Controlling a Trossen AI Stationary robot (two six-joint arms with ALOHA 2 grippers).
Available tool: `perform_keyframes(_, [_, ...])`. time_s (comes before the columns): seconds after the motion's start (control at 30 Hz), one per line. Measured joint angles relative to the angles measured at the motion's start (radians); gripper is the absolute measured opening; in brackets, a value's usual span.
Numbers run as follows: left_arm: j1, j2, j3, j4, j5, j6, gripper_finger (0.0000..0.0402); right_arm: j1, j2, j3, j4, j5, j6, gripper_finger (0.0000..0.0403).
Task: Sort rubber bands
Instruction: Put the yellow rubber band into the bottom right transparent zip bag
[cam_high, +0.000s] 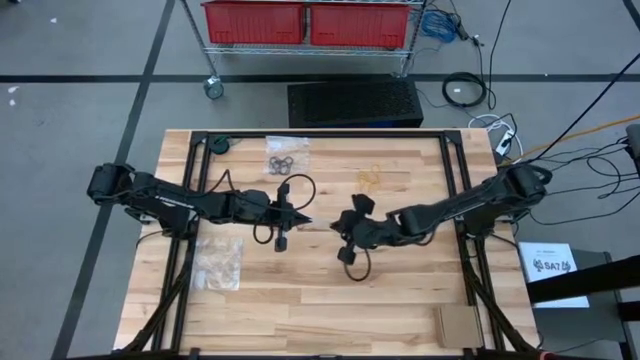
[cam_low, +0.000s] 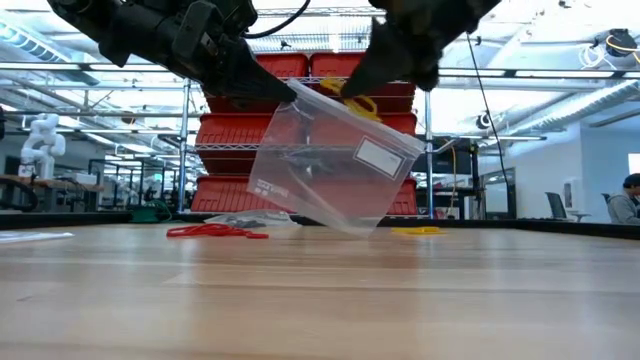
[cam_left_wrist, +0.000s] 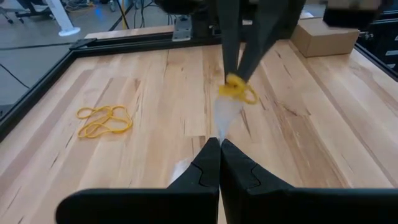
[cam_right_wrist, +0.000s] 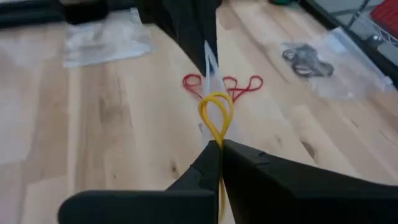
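A clear plastic bag (cam_low: 330, 165) with a white label hangs between my two grippers above the middle of the table. My left gripper (cam_high: 303, 219) is shut on the bag's top edge. My right gripper (cam_high: 338, 224) faces it, shut on a few yellow rubber bands (cam_right_wrist: 216, 112) at the bag's top edge. More yellow bands (cam_high: 370, 177) lie loose toward the far side. Red bands (cam_right_wrist: 230, 87) lie on the wood under the bag. Black bands (cam_high: 285, 158) lie in or on a flat clear bag near the far edge. My left gripper pinches the bag's top edge (cam_left_wrist: 222, 127) between its two shut fingers, coming slanting down from the table's left. The bag hangs tilted below the fingers; I cannot tell whether its lower corner (cam_low: 350, 225) touches the table. My right gripper pinches the yellow bands (cam_right_wrist: 215, 134) between its shut fingers, coming slanting down from the table's right. The bands' loops (cam_left_wrist: 239, 90) stick out past the fingertips at the bag's top edge. Whether the fingers also have the bag's edge, I cannot tell.
Another flat clear bag (cam_high: 218, 262) lies on the table's left part, near the left arm. A small cardboard box (cam_high: 455, 325) stands at the near right corner. A black metal frame (cam_high: 455, 180) runs around the table top.
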Motion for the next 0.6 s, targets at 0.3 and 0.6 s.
perform_keyframes(0.3, [0.000, 0.000, 0.000, 0.000, 0.002, -0.002, 0.0002, -0.054, 0.132, 0.069, -0.052, -0.086, 0.018, 0.0000])
perform_keyframes(0.6, [0.000, 0.000, 0.000, 0.001, 0.008, -0.002, 0.0002, -0.070, 0.132, 0.166, -0.100, -0.032, 0.054, 0.0005])
